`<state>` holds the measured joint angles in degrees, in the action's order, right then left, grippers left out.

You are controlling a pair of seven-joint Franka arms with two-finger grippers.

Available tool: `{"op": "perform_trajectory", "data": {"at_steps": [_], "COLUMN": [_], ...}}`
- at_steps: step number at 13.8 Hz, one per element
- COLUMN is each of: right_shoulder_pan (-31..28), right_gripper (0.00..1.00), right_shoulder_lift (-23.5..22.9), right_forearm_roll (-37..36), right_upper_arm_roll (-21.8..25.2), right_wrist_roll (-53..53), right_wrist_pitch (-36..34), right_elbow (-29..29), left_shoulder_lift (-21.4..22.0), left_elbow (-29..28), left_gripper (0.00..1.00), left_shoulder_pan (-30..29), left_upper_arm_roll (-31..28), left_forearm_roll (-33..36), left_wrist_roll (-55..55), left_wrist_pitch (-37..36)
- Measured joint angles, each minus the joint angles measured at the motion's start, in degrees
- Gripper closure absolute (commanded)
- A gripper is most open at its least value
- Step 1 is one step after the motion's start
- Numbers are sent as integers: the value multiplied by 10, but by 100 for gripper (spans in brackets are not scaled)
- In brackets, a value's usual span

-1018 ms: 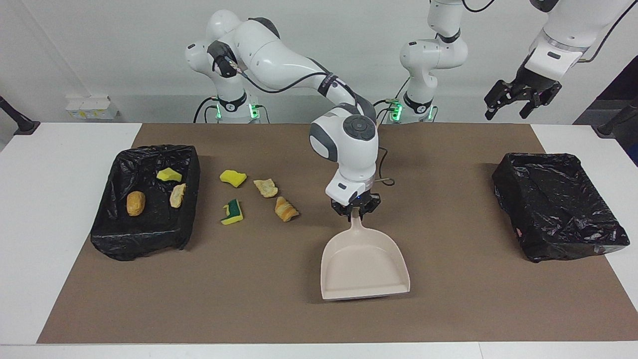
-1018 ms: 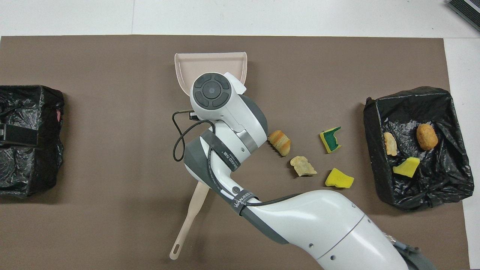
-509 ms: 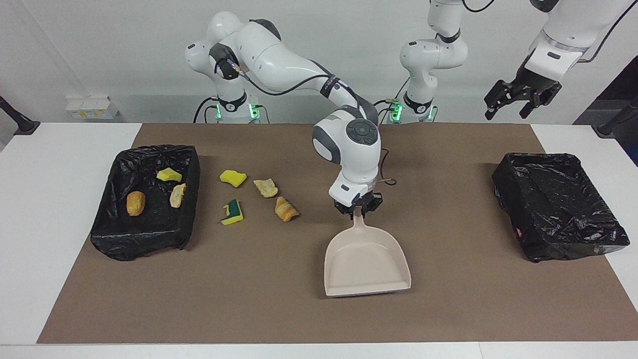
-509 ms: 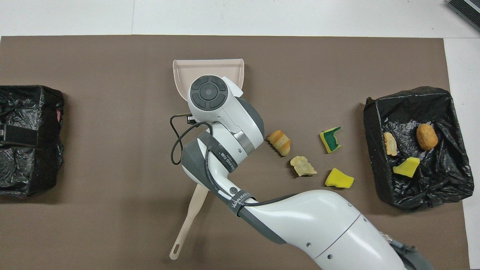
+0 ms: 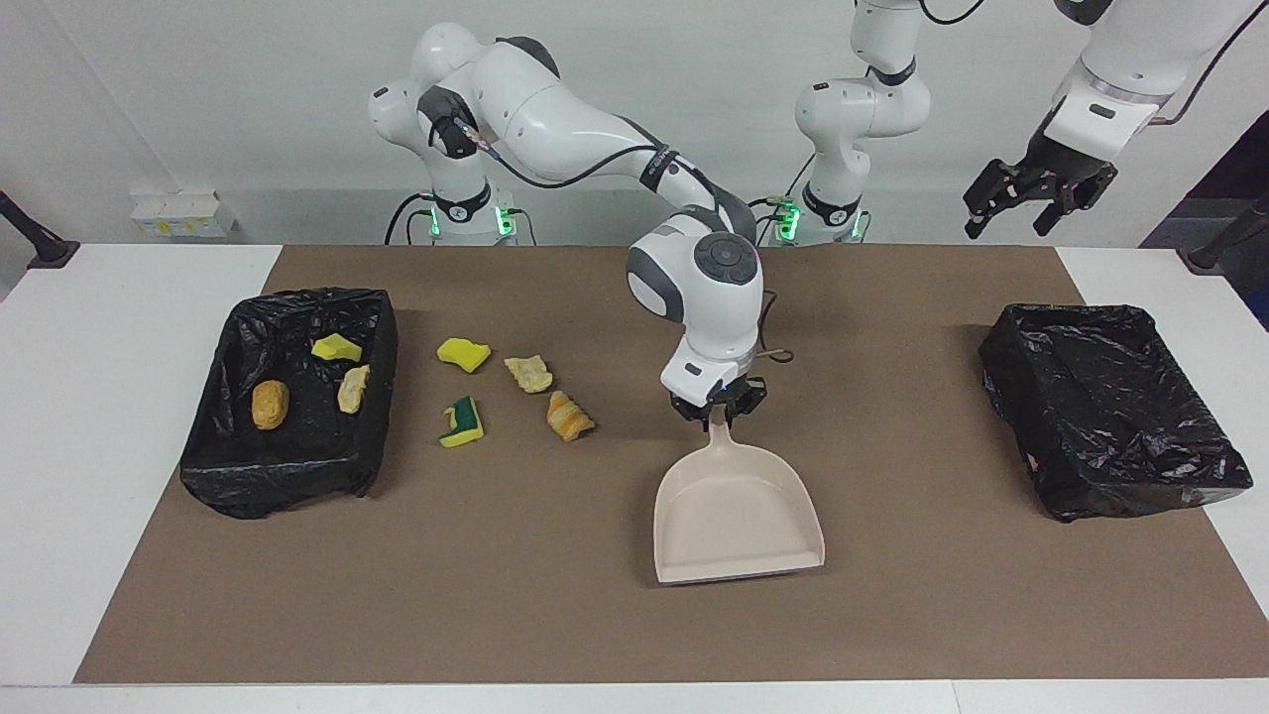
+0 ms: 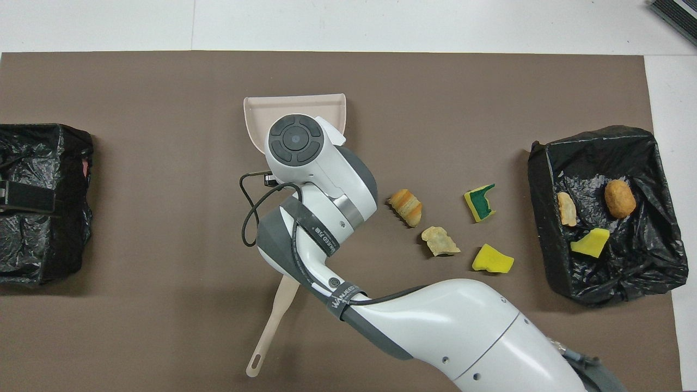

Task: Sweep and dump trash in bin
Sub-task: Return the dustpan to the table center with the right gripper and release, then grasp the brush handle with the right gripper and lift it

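Four scraps of trash lie on the mat beside the right gripper, toward the right arm's end of the table; three more sit in the bin there. The right gripper is clamped on the dustpan handle, its arm bent down over the middle of the mat. The left gripper waits high above the left arm's end, fingers apart.

Brown mat on white tabletop. Two bins lined glossy black. Dustpan beige; brush handle the same beige. Sponge green and yellow; chunk plain yellow; bread pieces tan-orange. Arms white, grey joints.
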<state>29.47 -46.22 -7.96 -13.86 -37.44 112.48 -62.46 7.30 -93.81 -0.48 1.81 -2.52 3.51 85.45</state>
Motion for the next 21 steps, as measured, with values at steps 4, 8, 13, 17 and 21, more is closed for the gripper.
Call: {"op": "perform_trajectory", "data": {"at_steps": [4,8,13,17,21], "right_shoulder_pan": [0,-10,2,53,97], "right_gripper": [44,28,7,3,8], "right_shoulder_lift": [2,49,153,216,230], "right_forearm_roll": [4,55,115,119,121], "right_upper_arm_roll": [-4,-4,-17,-20,-20], "right_wrist_roll": [0,-12,-154,-295,-404], "right_wrist_pitch": [-2,-25,-64,-61,2], "right_elbow": [1,-2,-94,-194,-282], "left_shoulder_lift": [0,0,0,0,0], "left_elbow": [0,0,0,0,0], "left_gripper": [0,0,0,0,0], "left_shoulder_pan": [0,0,0,0,0], "left_upper_arm_roll": [0,0,0,0,0], "left_forearm_roll": [0,0,0,0,0], "left_wrist_roll": [0,0,0,0,0], "left_wrist_pitch": [0,0,0,0,0]}}
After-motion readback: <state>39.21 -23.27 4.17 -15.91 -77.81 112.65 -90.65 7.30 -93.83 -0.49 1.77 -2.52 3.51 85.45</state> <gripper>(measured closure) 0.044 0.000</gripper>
